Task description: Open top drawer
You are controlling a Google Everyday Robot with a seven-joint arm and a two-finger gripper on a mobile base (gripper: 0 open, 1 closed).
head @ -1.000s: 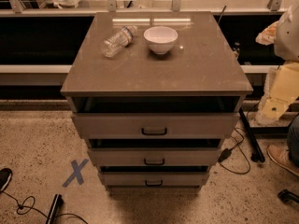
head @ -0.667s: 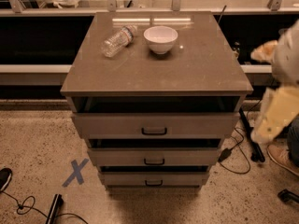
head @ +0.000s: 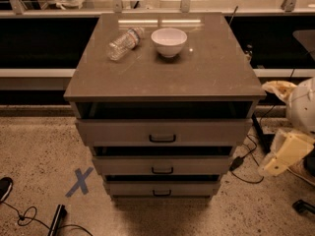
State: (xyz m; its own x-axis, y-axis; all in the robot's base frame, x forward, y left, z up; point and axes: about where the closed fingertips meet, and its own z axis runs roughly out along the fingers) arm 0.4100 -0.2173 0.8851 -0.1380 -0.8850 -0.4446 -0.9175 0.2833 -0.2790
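Starting at the left: blue tape cross [head: 78, 181] on the speckled floor, near the cabinet's foot. Cabinet top [head: 197, 77] carries a clear plastic bottle [head: 124, 44] lying on its side, with a white bowl [head: 169, 42] upright just to its right, not touching. Top drawer [head: 123, 132] sits directly under the top, black handle [head: 162, 138] at centre, dark gap showing above its front. Two narrower drawers [head: 197, 165] stacked beneath. Gripper [head: 285, 154] hangs low at the far right, well apart from the top drawer, nothing seen in its hold. It is fully open.
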